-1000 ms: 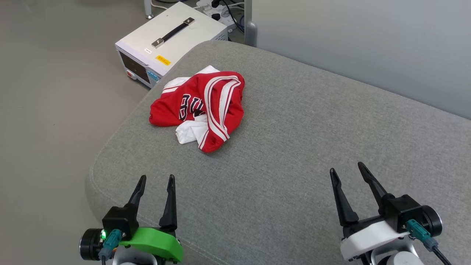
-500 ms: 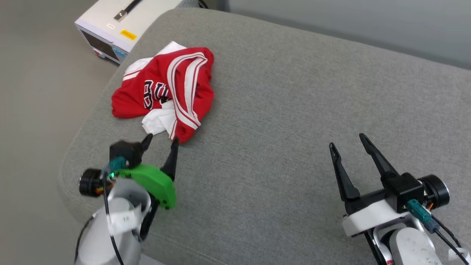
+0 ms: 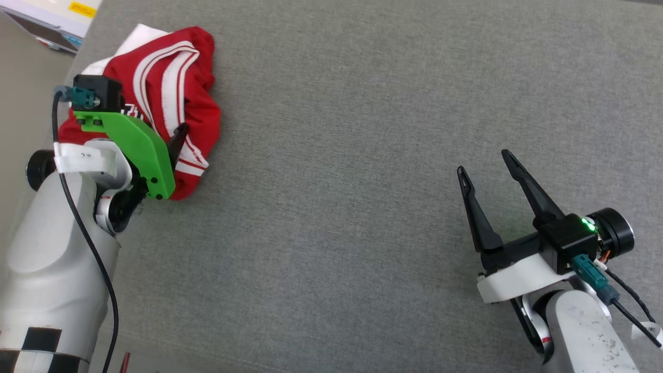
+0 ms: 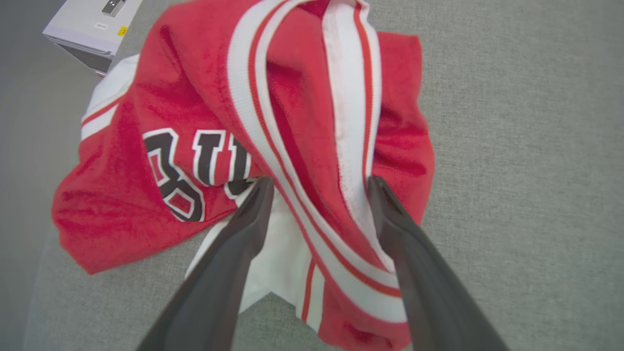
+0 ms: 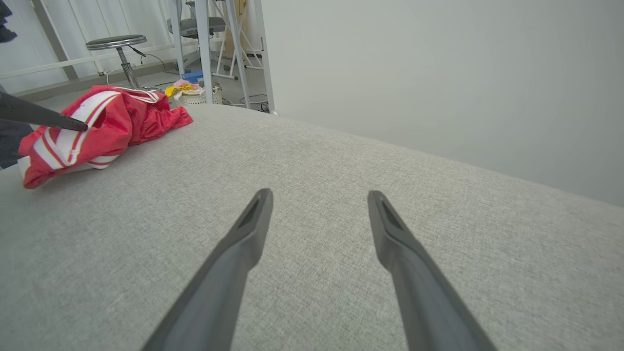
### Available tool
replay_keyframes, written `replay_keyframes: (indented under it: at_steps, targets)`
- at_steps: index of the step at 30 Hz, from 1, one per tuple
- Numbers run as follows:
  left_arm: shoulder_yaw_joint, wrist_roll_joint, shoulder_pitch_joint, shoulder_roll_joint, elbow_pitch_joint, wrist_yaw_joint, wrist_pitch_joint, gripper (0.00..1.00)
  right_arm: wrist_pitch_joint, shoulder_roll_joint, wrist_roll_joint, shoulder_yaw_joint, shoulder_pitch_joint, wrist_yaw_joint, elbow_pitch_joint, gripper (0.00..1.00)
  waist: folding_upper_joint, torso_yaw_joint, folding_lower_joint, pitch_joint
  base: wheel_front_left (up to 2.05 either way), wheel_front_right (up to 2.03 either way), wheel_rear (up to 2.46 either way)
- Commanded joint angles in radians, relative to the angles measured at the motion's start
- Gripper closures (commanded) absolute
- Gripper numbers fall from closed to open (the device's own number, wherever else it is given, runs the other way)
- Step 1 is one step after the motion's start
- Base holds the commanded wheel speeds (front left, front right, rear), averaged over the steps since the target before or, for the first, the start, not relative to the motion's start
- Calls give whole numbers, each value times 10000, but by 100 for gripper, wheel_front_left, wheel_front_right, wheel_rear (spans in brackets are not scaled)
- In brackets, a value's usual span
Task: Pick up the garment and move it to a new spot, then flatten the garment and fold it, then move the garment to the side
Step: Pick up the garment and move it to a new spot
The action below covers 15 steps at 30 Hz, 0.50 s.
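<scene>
The garment (image 3: 178, 77), a red jersey with white sleeves, striped trim and black lettering, lies crumpled at the far left of the grey cushion (image 3: 362, 155). In the left wrist view my left gripper (image 4: 320, 179) is open right over the garment (image 4: 302, 122), its two fingers on either side of a striped fold. I cannot tell whether they touch the cloth. One left finger (image 3: 179, 137) shows beside the green mount in the head view. My right gripper (image 3: 483, 161) stands open and empty over bare cushion at the right, far from the garment (image 5: 122, 122).
A white box-shaped device (image 4: 92, 24) sits on the floor past the cushion's left corner. The cushion's left edge runs close by the garment. A pale wall (image 5: 438, 73) rises behind the cushion. A stool (image 5: 117, 44) and a basket stand far off.
The camera has tilted down and shifted. My left arm has reached forward to the garment, and its open fingers now stand over the striped fold. The right gripper has moved a little way and come lower.
</scene>
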Motion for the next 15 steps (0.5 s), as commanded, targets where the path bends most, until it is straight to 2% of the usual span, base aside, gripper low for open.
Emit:
replay_keyframes:
  at_steps: [1, 9, 10, 11, 12, 13, 15]
  targets:
    - [-64, -116, -273, 106, 134, -29, 88, 0, -92, -15, -25, 36, -233, -6, -31, 0, -1, -648, -1, 687, 0, 0, 0]
    - [-361, -534, -667, 402, 1105, -30, 171, 0, -92, 18, -12, 120, -478, -6, 97, 0, -1, -879, -1, 907, 0, 0, 0]
    - [-421, -604, -653, 406, 1232, -30, 125, 21, -92, 23, -4, 126, -483, -6, 122, 0, -1, -893, -1, 883, 0, 0, 0]
    - [-454, -666, -643, 413, 1319, -30, 59, 84, -92, 27, 3, 125, -480, -6, 146, 0, -1, -898, -1, 853, 0, 0, 0]
    - [-510, -739, -624, 428, 1406, -30, -30, 100, -92, 33, 10, 115, -465, -6, 178, 0, -1, -897, -1, 799, 0, 0, 0]
    - [-570, -809, -599, 440, 1449, -30, -106, 100, -92, 38, 14, 102, -446, -6, 204, 0, -1, -891, -1, 747, 0, 0, 0]
    - [-745, -960, -499, 619, 1491, -30, -974, 100, -92, 52, 23, 26, -369, -6, 304, 0, -1, -835, -1, 370, 0, 0, 0]
